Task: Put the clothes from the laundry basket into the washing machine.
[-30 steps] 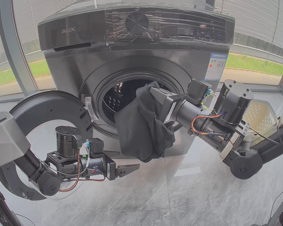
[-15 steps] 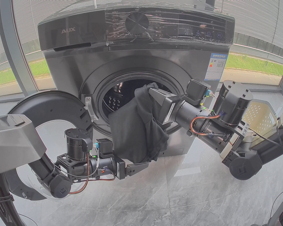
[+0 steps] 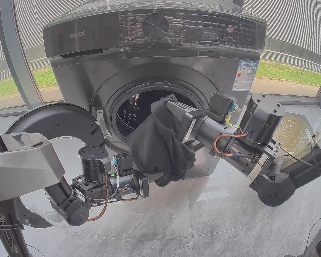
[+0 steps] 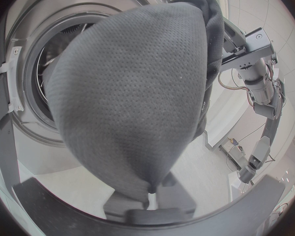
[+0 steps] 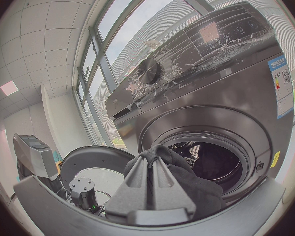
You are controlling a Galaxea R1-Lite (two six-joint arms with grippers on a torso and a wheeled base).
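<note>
A dark grey garment (image 3: pixel 157 143) hangs at the washing machine's (image 3: pixel 96 72) round drum opening (image 3: pixel 132 115). My right gripper (image 3: pixel 167 104) is shut on its top fold, just in front of the opening, seen closer in the right wrist view (image 5: pixel 150 161). The cloth (image 5: pixel 200 187) drapes down below those fingers. My left gripper (image 4: pixel 150 197) sits low under the garment's (image 4: pixel 131 92) hanging bottom, fingers shut, with the cloth's lowest tip touching them. No clothing shows inside the drum (image 5: pixel 216 161).
The washer door (image 3: pixel 57 122) stands swung open to the left, right behind my left arm. A white perforated laundry basket (image 3: pixel 296 132) sits on the floor at the right, behind my right arm. Bare grey tile floor (image 3: pixel 189 225) spreads in front.
My left arm moved right and up, its gripper going under the garment's hem. The hanging cloth has bunched higher. My right gripper edged slightly left toward the drum.
</note>
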